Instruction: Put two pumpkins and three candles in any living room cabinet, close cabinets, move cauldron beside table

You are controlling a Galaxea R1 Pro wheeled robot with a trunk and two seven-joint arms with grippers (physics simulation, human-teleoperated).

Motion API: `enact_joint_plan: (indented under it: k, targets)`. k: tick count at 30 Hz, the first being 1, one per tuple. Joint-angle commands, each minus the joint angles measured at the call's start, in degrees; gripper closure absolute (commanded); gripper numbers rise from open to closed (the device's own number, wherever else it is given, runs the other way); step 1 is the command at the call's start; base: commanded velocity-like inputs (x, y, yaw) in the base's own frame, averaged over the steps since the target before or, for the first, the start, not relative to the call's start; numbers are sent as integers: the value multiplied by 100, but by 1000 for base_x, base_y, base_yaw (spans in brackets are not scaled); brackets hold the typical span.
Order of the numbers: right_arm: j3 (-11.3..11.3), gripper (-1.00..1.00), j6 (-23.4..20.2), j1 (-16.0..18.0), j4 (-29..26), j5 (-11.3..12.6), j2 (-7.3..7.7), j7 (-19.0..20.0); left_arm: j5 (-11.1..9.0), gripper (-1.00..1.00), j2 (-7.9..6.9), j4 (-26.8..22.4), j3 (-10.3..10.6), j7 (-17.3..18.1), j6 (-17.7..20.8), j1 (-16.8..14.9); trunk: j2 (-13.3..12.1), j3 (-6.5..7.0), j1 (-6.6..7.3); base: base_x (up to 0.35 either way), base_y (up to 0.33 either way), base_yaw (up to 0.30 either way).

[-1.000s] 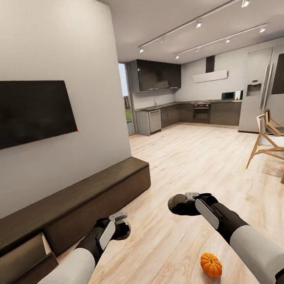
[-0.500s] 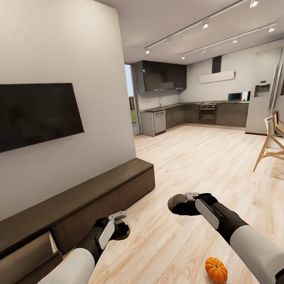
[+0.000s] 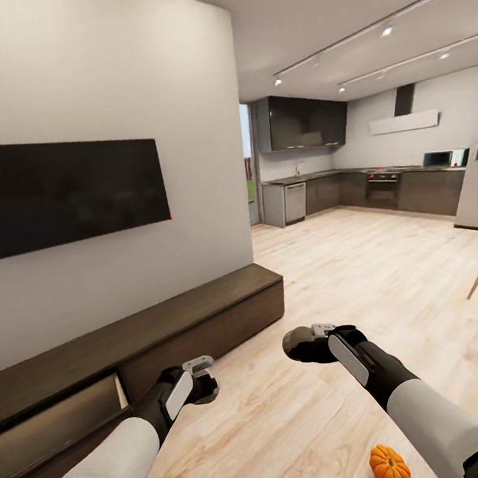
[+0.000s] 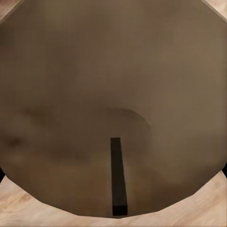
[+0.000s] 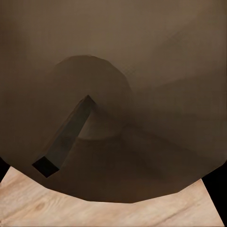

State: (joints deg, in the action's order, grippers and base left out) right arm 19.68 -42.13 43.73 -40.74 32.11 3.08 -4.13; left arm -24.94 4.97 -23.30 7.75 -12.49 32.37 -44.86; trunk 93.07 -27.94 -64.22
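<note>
**On open floor beside the TV unit**

Along the wall on my left runs the cabinet, one drawer pulled ajar near its left end. Both wrist views show a candle top close up: left gripper clamps a candle, right gripper another candle. A pumpkin sits on the wood floor by my right forearm; open floor stretches ahead.

Bright, even ceiling spotlights glare faintly on the television; both wrist views are murky brown, blurred.
</note>
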Motion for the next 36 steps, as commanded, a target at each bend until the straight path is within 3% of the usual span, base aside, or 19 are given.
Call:
enact_joint_plan:
  k: [1,36]
  targets:
    - [27,100,-15,7,-12,57,9,-44,-55,100,0,-8,42,-43,16,-5,4,-10,0,0,0,270]
    - [36,100,-15,7,-12,50,9,-46,-55,100,-4,-8,42,-43,13,-2,4,174,0,0,0,224]
